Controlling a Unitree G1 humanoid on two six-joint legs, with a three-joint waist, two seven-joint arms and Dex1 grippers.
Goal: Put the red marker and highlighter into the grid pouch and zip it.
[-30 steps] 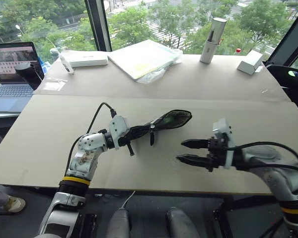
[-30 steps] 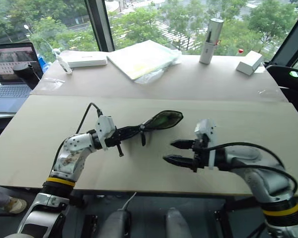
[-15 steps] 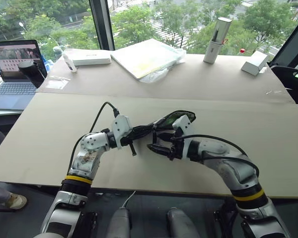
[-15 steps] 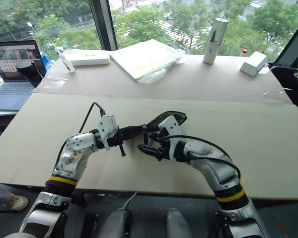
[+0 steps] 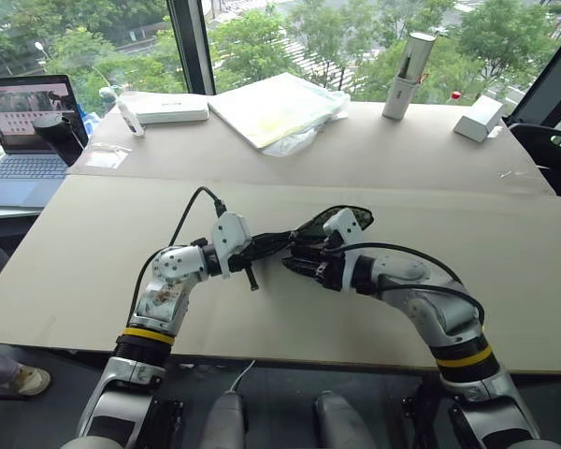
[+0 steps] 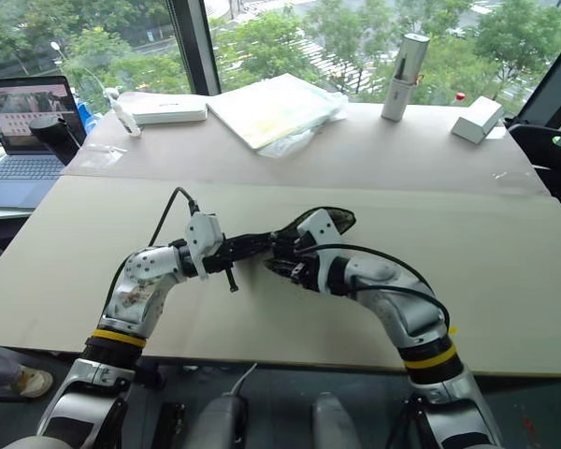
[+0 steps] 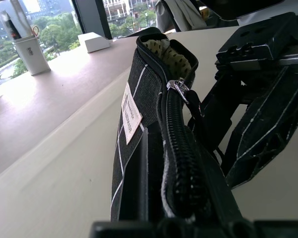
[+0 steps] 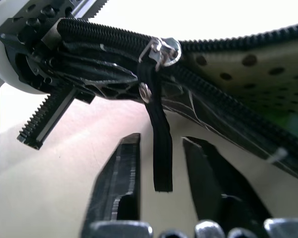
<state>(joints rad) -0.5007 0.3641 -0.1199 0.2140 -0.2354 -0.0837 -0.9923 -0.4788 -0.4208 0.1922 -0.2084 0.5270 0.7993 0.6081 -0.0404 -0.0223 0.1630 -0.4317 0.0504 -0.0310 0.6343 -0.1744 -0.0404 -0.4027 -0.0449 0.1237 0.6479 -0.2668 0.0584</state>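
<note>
Black fabric crossed with a white grid makes up the flat pencil pouch [image 5: 327, 224], which hangs above the beige table [image 5: 93, 234], held level by one end in the left claw [image 5: 262, 248], whose fingers are pressed tight on the closed stretch of zipper. The far end of the pouch still gapes, showing a dotted lining and a hint of green inside that may be the highlighter; the marker cannot be made out.

The right claw [image 8: 161, 173] sits just under the pouch with its two fingers narrowly apart on either side of the black zipper pull strap [image 8: 159, 148], which dangles from the silver slider [image 8: 161, 49]. Whether the fingers already touch the strap is hard to tell; they do not yet look clamped on it.

The zipping step appears to be in hand. The next move likely calls for pinching the strap firmly, then drawing the slider toward the open end while the left claw holds the pouch steady against the pull.
</note>
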